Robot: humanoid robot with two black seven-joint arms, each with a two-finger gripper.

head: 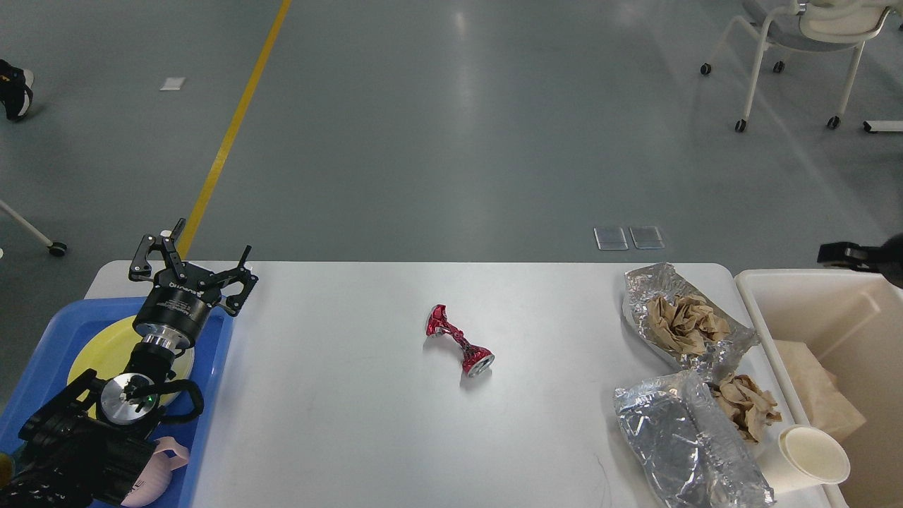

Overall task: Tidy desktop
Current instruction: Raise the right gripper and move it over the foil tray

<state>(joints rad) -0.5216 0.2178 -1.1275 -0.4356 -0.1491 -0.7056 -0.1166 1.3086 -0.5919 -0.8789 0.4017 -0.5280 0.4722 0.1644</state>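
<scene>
From the head view, the left hand point(200, 262) hovers spread wide and empty over the blue tray point(211, 395) at the white worktop point(338, 395). A crushed red can point(459, 341) lies mid-worktop. The right hand point(846, 254) is barely visible over the beige bin point(811, 310); its opening can't be told. Best to reach the left hand across, close on the can's narrow waist.

Red crushed can point(459, 341), blue tray point(211, 395), silver foil point(688, 437).

Matte white desktop point(338, 395); shiny crushed metal can point(459, 341); crinkled silver foil bags point(688, 437); glossy blue plastic tray point(211, 374).
</scene>
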